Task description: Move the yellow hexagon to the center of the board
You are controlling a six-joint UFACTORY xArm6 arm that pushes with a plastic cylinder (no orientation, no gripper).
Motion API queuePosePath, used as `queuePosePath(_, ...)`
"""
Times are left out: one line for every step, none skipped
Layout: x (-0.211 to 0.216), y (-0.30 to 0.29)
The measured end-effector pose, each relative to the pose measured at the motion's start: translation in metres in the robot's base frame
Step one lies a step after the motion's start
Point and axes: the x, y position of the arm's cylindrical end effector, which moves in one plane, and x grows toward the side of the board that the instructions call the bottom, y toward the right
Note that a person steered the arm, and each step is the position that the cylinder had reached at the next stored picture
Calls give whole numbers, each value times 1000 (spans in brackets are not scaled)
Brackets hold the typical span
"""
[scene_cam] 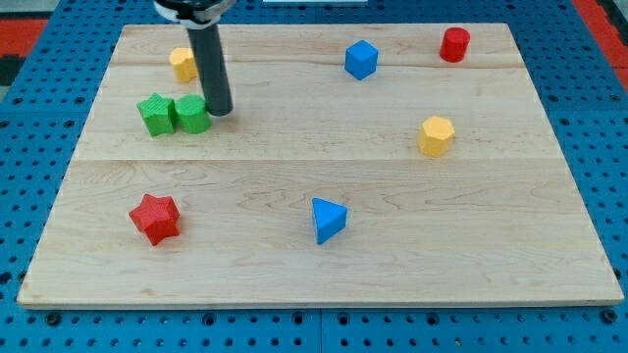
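Tip (220, 110) touches the green block (193, 114); yellow hexagon (437, 135) sits right; no jaws visible.

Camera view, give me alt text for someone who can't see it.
My tip rests at the view's upper left, beside the right one of two green blocks, far from the yellow hexagon at the right. Also on the wooden board: another yellow block, blue cube, red cylinder, red star, blue wedge.

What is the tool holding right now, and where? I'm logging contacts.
Nothing is held. My tip rests beside the right green block, far from the yellow hexagon.
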Motion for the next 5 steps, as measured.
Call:
queuePosePath(1,-19)
queuePosePath(21,54)
queuePosePath(56,97)
queuePosePath(58,109)
queuePosePath(76,116)
